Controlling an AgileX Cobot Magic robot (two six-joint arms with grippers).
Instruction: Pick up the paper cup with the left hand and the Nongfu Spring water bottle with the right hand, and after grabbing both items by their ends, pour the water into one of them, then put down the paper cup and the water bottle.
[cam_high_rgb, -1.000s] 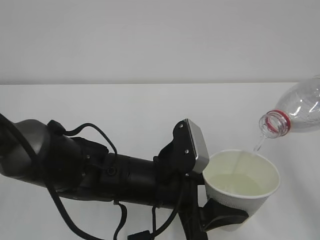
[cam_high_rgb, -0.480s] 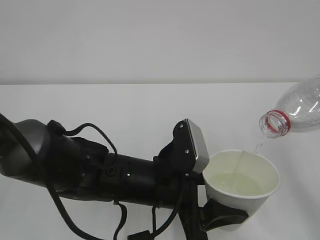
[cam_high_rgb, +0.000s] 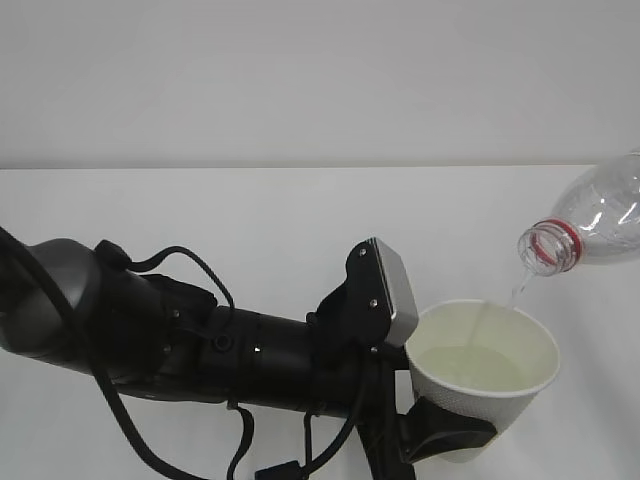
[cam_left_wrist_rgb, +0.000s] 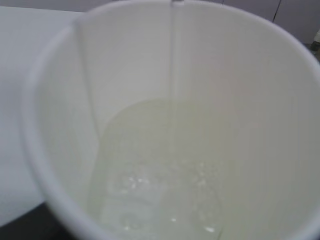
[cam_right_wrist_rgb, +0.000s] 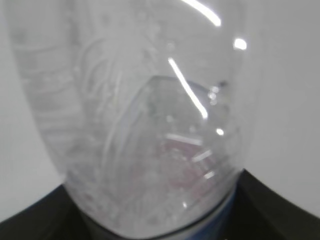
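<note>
The right gripper itself is out of sight at the frame edge, so its hold on the one clear ribbed plastic bottle with the red neck ring (cam_high_rgb: 590, 222) cannot be confirmed. That bottle tilts, mouth above the one white paper cup (cam_high_rgb: 484, 375), a thin stream of water (cam_high_rgb: 517, 291) falling in. The black left gripper (cam_high_rgb: 440, 432) clasps the cup's base.
</note>
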